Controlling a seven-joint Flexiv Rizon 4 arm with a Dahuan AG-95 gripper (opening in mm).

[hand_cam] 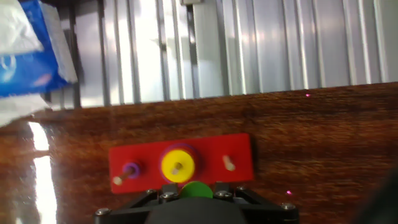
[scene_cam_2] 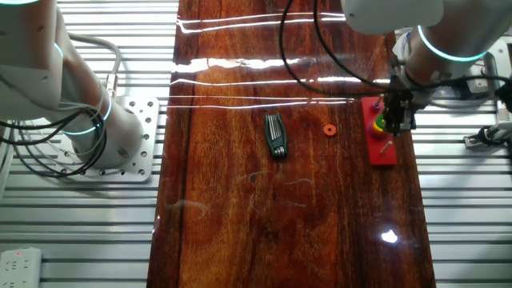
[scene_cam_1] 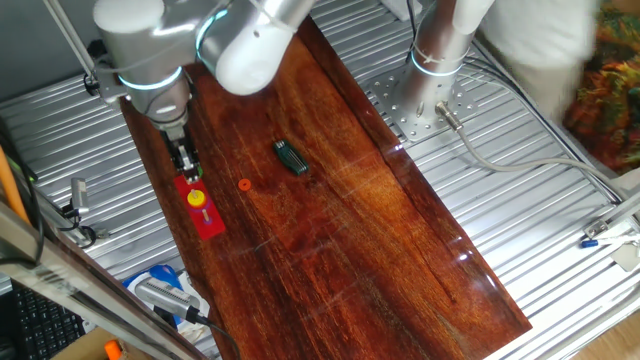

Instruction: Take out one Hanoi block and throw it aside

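The white, round-jointed arm reaches over the left edge of the polished dark-red wooden desk (scene_cam_1: 380, 230), its wrist pointing straight down over the flat red rectangular peg base (scene_cam_1: 203, 212). The black two-finger pincer (scene_cam_1: 186, 167) hangs just above that base; in the hand view a small flat green ring (hand_cam: 197, 188) sits right at the pincer's tip, just beside the stack on the middle peg, and the jaws look drawn in close about it, though whether they truly clamp it cannot be told. The base carries three pale pegs: the left one holds a small purple ring (hand_cam: 130, 168), the middle a round yellow disc (hand_cam: 178, 164) over a purple edge, the right peg (hand_cam: 229, 163) is bare. A tiny orange ring (scene_cam_1: 244, 184) lies flat on the wood to the right of the base, well apart from it, and a dark green, ribbed folding tool (scene_cam_1: 291, 157) lies farther right. Ribbed metal panels (scene_cam_1: 560, 250) flank the glossy wood.
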